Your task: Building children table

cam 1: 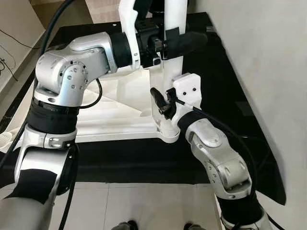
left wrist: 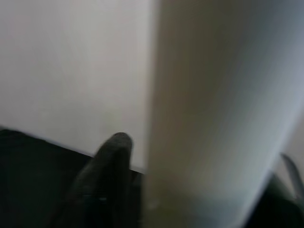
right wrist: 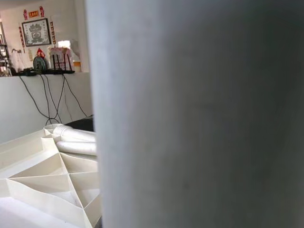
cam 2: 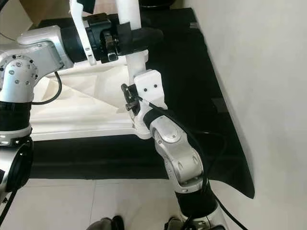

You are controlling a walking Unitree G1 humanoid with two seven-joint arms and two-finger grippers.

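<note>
The white table top point(cam 1: 120, 122) lies upside down on a black mat point(cam 1: 124, 160), ribs facing up. A white table leg point(cam 1: 173, 17) stands upright in the socket at its near right corner point(cam 1: 168, 132). My left gripper point(cam 1: 178, 42) reaches across from the left and is shut on the leg high up; one black finger point(left wrist: 111, 161) lies beside the leg point(left wrist: 218, 114) in the left wrist view. My right gripper point(cam 1: 163, 101) is open beside the same leg, lower down. That leg point(right wrist: 199, 114) looms very close in the right wrist view.
A pale wall point(cam 1: 268, 52) runs close along the right of the mat. More white legs point(right wrist: 76, 140) lie at the far side of the table top. Tiled floor point(cam 1: 148, 206) and my feet point(cam 1: 127, 225) are at the near edge. Cables hang on a far wall point(right wrist: 47, 99).
</note>
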